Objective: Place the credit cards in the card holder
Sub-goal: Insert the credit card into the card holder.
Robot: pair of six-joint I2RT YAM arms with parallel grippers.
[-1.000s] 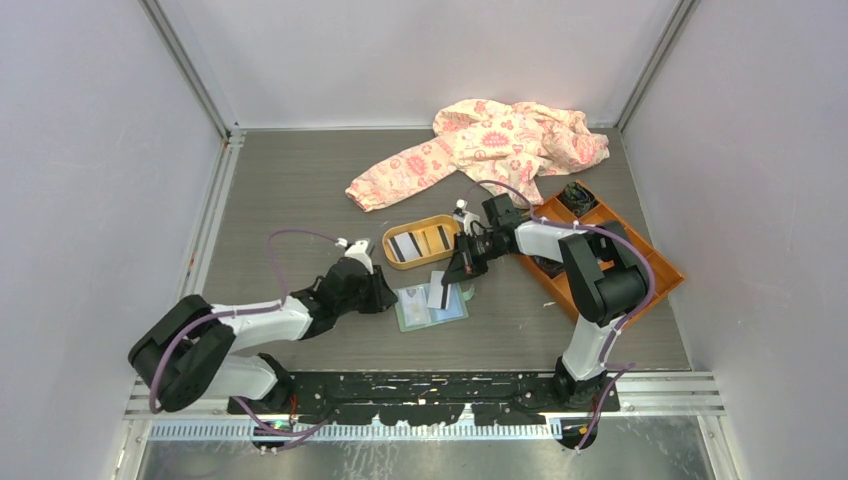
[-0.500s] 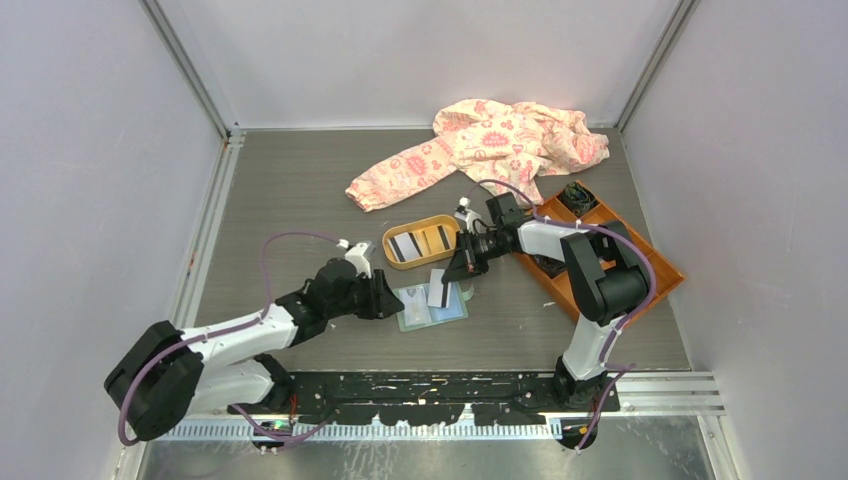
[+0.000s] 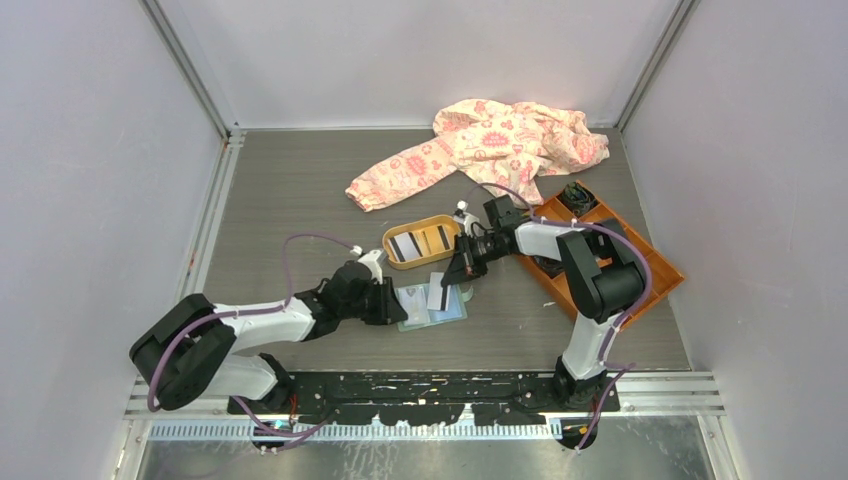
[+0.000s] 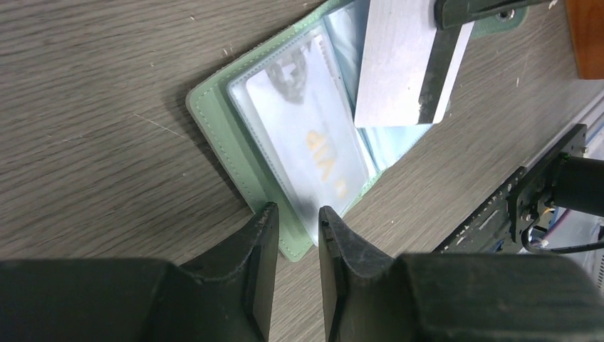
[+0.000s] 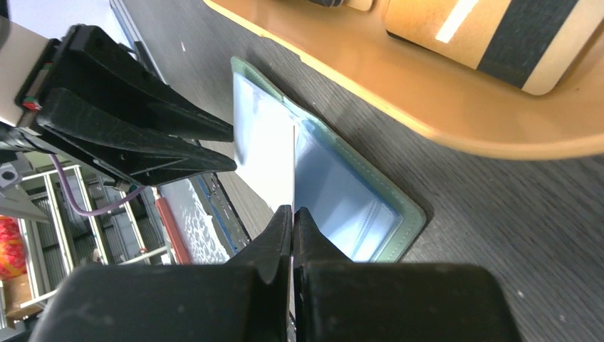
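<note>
The pale green card holder lies open on the table in front of the orange oval tray. In the left wrist view its clear sleeves hold a card. My right gripper is shut on a white credit card with a dark stripe, held on edge over the open holder. The card also shows in the left wrist view and edge-on in the right wrist view. My left gripper is narrowly open, its tips at the holder's near corner. More striped cards lie in the tray.
A pink patterned garment lies at the back. An orange compartmented box stands at the right, under my right arm. The tray's rim sits just behind the card holder. The metal rail runs along the near edge.
My left gripper has moved right and back, up to the card holder's left corner. The right gripper with its card has stayed almost still above the holder.
</note>
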